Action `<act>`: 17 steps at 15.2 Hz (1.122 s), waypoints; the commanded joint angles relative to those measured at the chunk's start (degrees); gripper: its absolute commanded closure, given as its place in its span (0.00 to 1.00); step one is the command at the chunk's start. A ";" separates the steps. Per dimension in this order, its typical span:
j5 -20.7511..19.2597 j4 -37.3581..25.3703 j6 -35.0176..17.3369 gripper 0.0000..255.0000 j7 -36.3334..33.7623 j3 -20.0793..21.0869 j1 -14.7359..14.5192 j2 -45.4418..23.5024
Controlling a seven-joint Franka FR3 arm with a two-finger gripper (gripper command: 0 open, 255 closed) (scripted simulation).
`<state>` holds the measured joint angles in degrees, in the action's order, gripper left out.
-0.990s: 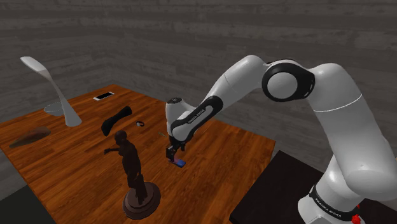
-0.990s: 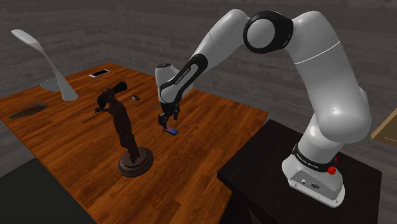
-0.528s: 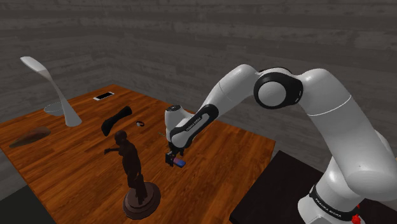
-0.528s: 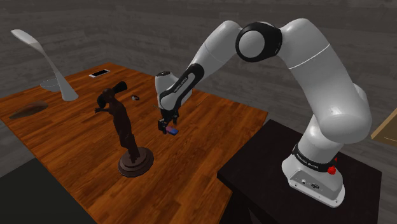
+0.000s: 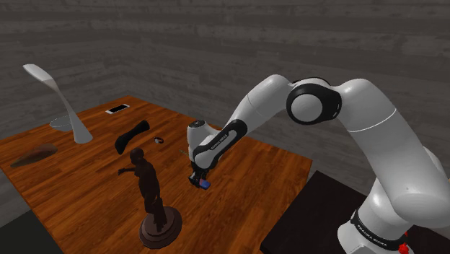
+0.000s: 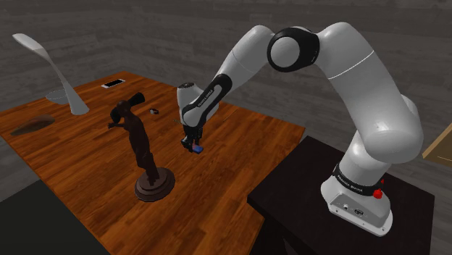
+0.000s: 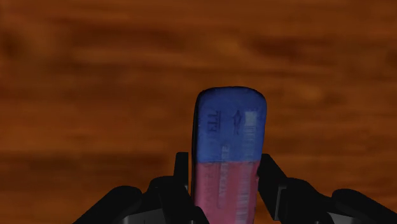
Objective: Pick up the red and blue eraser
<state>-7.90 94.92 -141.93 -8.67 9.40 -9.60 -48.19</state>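
The red and blue eraser [image 7: 227, 153] lies on the wooden table [image 7: 95, 95] with its red half between my black fingers [image 7: 183, 175], which clasp it from both sides. Its blue half sticks out past the fingertips. In the shoulder view my gripper [image 5: 196, 180] is down at the table surface near the table's middle, and the eraser [image 5: 205, 184] peeks out blue beside it. The second exterior view has the same gripper [image 6: 191, 145] low over the wood with the eraser [image 6: 196, 150] at its tips.
A dark figurine [image 5: 150, 189] on a round base stands close to the gripper on the shoulder view's left. Farther off on the table [image 5: 86, 195] are a black curved object [image 5: 130, 136], a white lamp [image 5: 59, 101], a phone [image 5: 117, 109] and a flat dark dish [image 5: 33, 154].
The gripper came down the last bit onto the eraser and its fingers closed on the red half. The eraser stays on the table.
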 commanded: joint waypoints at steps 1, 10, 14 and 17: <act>0.02 0.06 -0.10 1.00 0.01 0.11 -0.10 -0.16; 0.51 1.29 2.39 1.00 0.20 0.67 0.35 3.55; 0.85 1.93 4.14 1.00 0.33 1.04 0.64 5.94; 1.13 2.29 5.50 1.00 0.43 1.31 0.84 7.67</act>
<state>-6.87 96.88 -136.76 -8.22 10.62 -8.80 -41.18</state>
